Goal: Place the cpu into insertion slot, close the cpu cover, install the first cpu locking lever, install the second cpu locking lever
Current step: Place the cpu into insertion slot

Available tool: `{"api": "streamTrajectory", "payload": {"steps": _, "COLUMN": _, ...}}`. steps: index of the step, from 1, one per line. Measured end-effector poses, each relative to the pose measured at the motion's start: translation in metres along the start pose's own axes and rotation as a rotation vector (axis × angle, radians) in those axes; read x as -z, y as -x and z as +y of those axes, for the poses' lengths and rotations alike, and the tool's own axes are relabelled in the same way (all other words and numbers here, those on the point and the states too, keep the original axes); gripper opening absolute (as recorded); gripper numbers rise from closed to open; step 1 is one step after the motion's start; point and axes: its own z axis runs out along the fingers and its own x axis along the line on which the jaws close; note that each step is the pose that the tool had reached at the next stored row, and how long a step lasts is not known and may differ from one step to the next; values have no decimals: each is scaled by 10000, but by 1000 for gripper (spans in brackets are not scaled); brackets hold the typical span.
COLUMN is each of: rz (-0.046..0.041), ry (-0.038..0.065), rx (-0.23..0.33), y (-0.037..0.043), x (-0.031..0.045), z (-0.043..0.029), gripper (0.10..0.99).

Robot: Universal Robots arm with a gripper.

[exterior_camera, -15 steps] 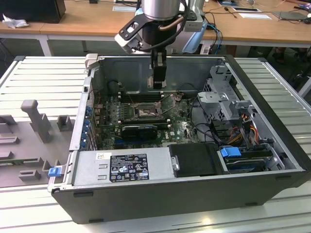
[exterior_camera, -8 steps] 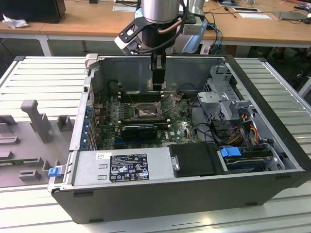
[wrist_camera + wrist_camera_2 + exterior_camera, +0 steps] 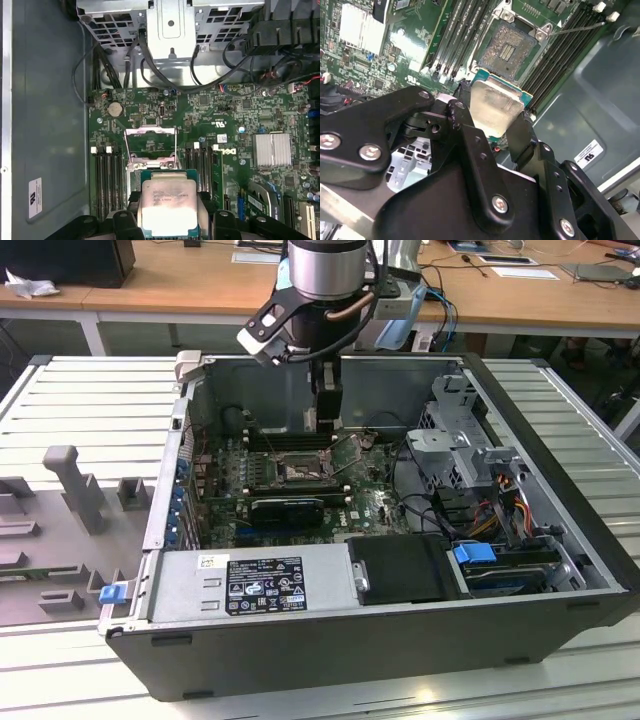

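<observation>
a black gripper [image 3: 492, 115] holds the cpu [image 3: 169, 205], a flat square chip with a pale silver top, by two opposite edges. its fingers [image 3: 465, 127] are drawn in narrow and clamped on the chip, as seen in both wrist views. the chip is held clear of the board, near the insertion slot [image 3: 509, 50] and not yet in it. the slot's dark contact field lies uncovered, set in the green motherboard [image 3: 200, 115].

in the first wrist view the cpu cover [image 3: 150, 131], a thin metal frame with a square window, sits just beyond the chip. i cannot tell how far it is lifted. long black memory slots [image 3: 107, 175] run on both sides of the socket.

farther off are a ribbed silver heatsink [image 3: 272, 150] and a metal drive cage [image 3: 170, 20] with black cables. in the exterior view the robot arm [image 3: 320, 275] reaches down into the open computer case [image 3: 300, 650], which lies on a slatted metal table [image 3: 90, 390].
</observation>
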Motion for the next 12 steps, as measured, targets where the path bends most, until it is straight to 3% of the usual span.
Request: {"api": "streamTrajectory", "payload": {"steps": 12, "rz": 2, "ry": 0, "rx": 3, "y": 4, "x": -89, "z": -8, "gripper": 529}}
